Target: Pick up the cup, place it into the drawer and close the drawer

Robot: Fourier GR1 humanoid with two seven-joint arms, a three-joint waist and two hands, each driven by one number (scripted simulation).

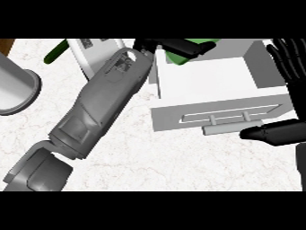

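While held by left hand [181, 46], cup [180, 58] overhangs drawer [215, 114].

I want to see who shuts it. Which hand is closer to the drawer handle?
Right. The right hand sits beside the handle, thumb almost touching it. The left hand is up at the drawer's back.

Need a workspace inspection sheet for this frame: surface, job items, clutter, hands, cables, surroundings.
Surface: white marbled counter.
Job's things: white drawer open, handle facing the robot; green cup at the drawer's back left, mostly hidden by the left hand.
Clutter: grey cylinder at the left edge; white box at the top; green object beside the box, unidentifiable.
Hands: left hand curled round the cup over the drawer; right hand open, fingers up, thumb beside the handle.
Cables: nothing seen.
Surroundings: brown floor seen beyond the counter at the top corners.
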